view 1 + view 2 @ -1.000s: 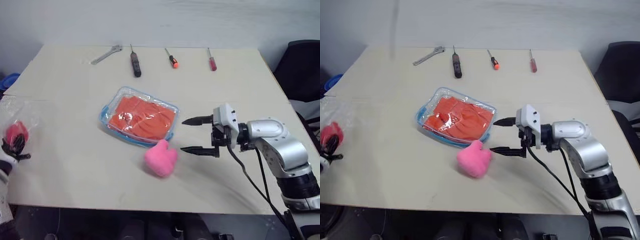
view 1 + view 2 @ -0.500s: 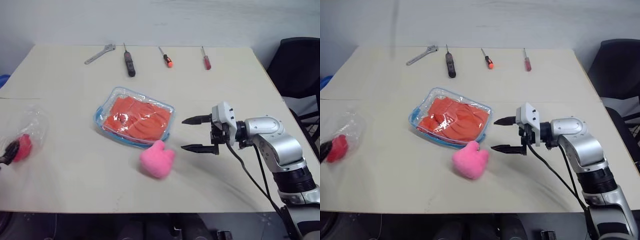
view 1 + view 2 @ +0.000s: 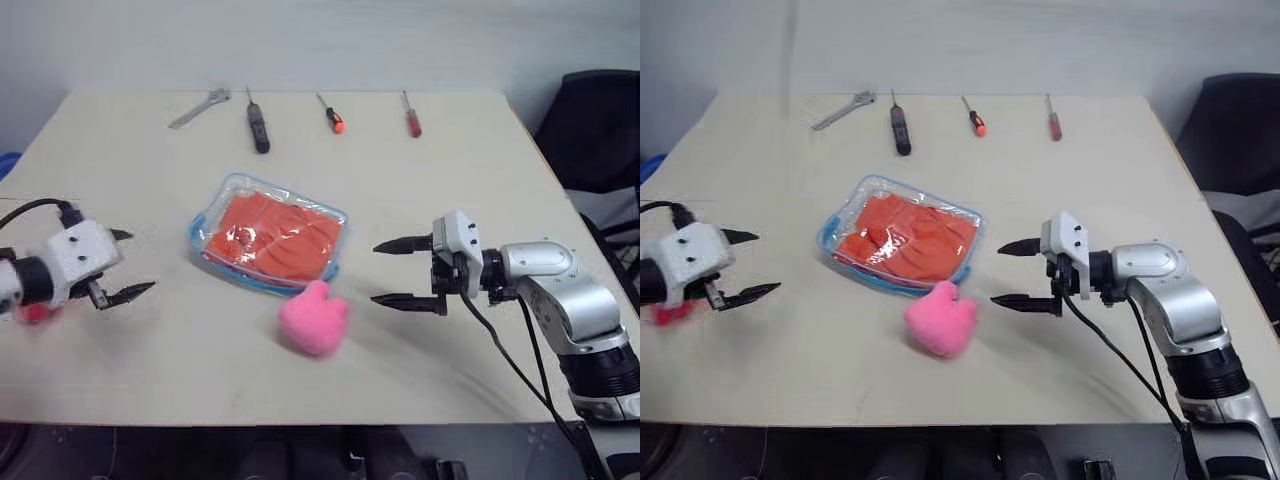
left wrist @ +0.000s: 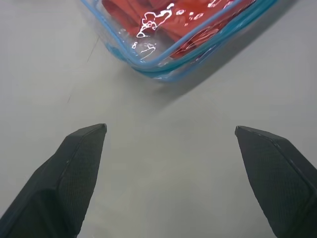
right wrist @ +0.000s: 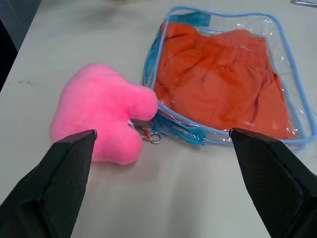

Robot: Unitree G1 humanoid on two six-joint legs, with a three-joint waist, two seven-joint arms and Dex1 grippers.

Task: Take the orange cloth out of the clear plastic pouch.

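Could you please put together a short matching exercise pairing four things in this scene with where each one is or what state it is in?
Things:
1. orange cloth
2. pink plush charm
3. wrench
4. right gripper

Places or states:
A. at the far edge of the table, leftmost in the row of tools
B. open, holding nothing
C. inside the clear plastic pouch
D. on the table at the pouch's near corner, attached by a small ring

Pairs: 1-C, 2-D, 3-A, 4-B
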